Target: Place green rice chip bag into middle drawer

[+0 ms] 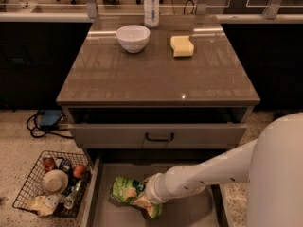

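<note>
- The green rice chip bag [124, 190] is lying at the lower centre of the frame, on the floor of the middle drawer [189, 214], nearer its left wall.
- It is looking light, crinkly and soft, probably slippery and crushable; a crimped edge is seeming the safest hold.
- The gripper [147, 198] is sitting at the bag's right edge, mostly hiding behind the white arm [203, 174]; I cannot tell whether it is clamping or releasing.
- The frame's bottom edge is cutting off the drawer's front.

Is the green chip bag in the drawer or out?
In: the green rice chip bag sits inside the middle drawer walls, the tool against it.
</note>
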You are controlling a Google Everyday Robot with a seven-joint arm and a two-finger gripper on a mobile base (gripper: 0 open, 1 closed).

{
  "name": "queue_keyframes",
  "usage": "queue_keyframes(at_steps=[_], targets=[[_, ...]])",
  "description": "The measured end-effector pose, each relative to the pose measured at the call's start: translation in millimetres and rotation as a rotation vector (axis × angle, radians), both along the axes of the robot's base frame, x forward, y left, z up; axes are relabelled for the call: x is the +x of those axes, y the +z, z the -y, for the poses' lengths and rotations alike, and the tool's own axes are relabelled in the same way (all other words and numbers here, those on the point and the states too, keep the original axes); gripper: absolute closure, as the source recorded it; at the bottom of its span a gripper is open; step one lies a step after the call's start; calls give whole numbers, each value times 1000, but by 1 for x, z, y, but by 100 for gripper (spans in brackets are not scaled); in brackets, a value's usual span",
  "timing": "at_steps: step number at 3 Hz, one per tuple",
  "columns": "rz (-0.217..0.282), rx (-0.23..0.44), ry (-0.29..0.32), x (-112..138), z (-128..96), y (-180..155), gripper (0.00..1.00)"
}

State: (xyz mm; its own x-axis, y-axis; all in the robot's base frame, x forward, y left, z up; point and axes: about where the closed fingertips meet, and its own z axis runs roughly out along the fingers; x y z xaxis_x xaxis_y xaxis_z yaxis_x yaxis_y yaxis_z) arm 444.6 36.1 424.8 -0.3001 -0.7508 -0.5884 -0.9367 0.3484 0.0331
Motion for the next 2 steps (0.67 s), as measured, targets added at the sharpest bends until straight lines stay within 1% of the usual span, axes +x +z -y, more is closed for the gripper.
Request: queue_keyframes(at_steps=[1, 2], targets=[[-1, 1, 2, -1, -1, 0, 0], [-2, 1, 2, -1, -1, 0, 0]])
